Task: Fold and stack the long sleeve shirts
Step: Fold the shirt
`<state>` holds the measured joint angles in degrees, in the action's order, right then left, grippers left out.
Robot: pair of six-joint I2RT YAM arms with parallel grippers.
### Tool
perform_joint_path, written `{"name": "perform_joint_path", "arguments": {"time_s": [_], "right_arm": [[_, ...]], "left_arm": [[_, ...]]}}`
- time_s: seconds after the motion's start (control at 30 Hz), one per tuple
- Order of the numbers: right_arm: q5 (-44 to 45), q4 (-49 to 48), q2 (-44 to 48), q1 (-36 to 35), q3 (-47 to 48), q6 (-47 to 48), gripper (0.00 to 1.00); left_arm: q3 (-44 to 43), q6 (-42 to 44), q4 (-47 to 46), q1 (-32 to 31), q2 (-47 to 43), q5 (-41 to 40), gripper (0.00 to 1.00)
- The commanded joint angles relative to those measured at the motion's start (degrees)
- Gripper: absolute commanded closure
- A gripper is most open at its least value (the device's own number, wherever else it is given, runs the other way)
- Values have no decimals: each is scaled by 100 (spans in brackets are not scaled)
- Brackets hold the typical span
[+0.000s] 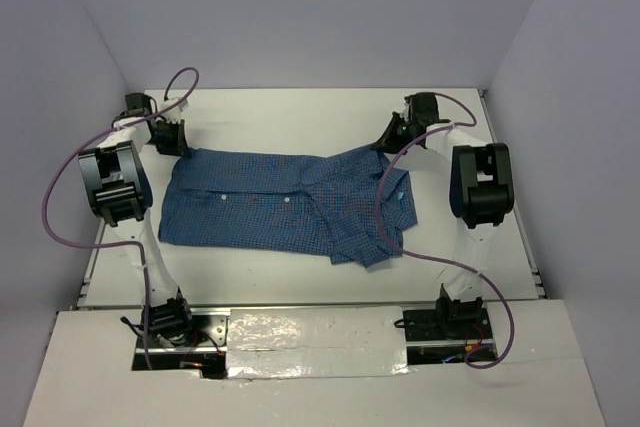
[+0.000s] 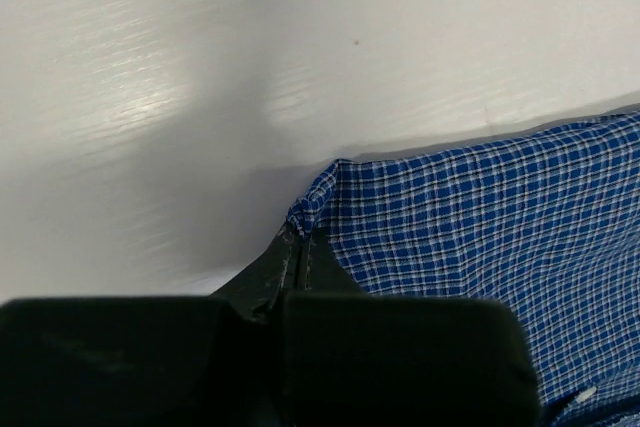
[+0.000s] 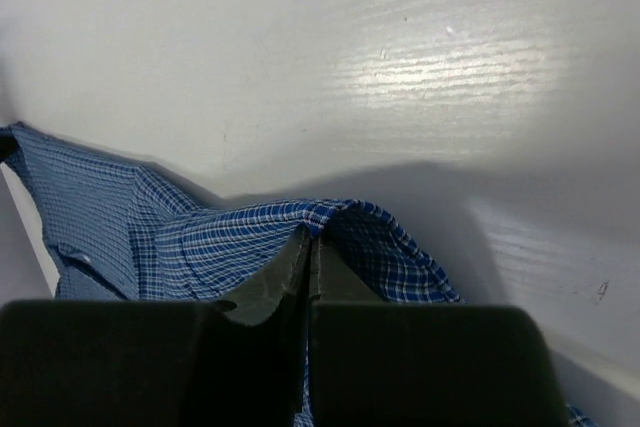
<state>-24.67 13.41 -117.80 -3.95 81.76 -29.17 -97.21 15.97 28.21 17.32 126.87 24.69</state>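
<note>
Blue finely checked cloth, a long sleeve shirt (image 1: 285, 205) with small white buttons (image 1: 226, 197), lies spread on the white tabletop (image 1: 300, 117), its length running left to right in the overhead view. The shirt's left part is smooth and flat. Its collar end (image 1: 392, 187) on the right is bunched and rumpled, with a paler lining showing and a folded piece of cloth pointing toward the near side. Bare tabletop shows on every side of the shirt. The left fingers (image 1: 181, 145) sit at the shirt's far left corner. The left wrist view shows these fingers (image 2: 285, 259) pressed together on that corner, the checked cloth pinched into a small raised peak at their tips while the rest of the shirt (image 2: 480, 247) lies flat to the right of them. The right fingers (image 1: 387, 142) sit at the shirt's far right corner. Seen from the right wrist, these fingers (image 3: 293, 259) are clamped on a raised fold of the shirt's edge, which arches up around their tips, with more of the shirt (image 3: 110, 217) lying to the left of them. The left arm (image 1: 115, 182) stands beside the shirt's left end and the right arm (image 1: 480, 182) beside its right end. Purple cables (image 1: 379, 205) loop off both arms, the right one passing in front of the shirt's collar end in the overhead view.
</note>
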Motion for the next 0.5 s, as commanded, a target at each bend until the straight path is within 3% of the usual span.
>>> {"name": "perform_joint_path", "arguments": {"time_s": [0.0,0.2,0.47], "right_arm": [[67,-409,152,139,69,-98,100],[199,-497,205,350,51,-115,100],[146,-506,-15,351,279,-89,100]], "left_arm": [[123,-225,-25,26,-109,387,100],[807,-1007,-955,429,-715,-77,100],[1072,-525,-966,281,-953,-148,100]]}}
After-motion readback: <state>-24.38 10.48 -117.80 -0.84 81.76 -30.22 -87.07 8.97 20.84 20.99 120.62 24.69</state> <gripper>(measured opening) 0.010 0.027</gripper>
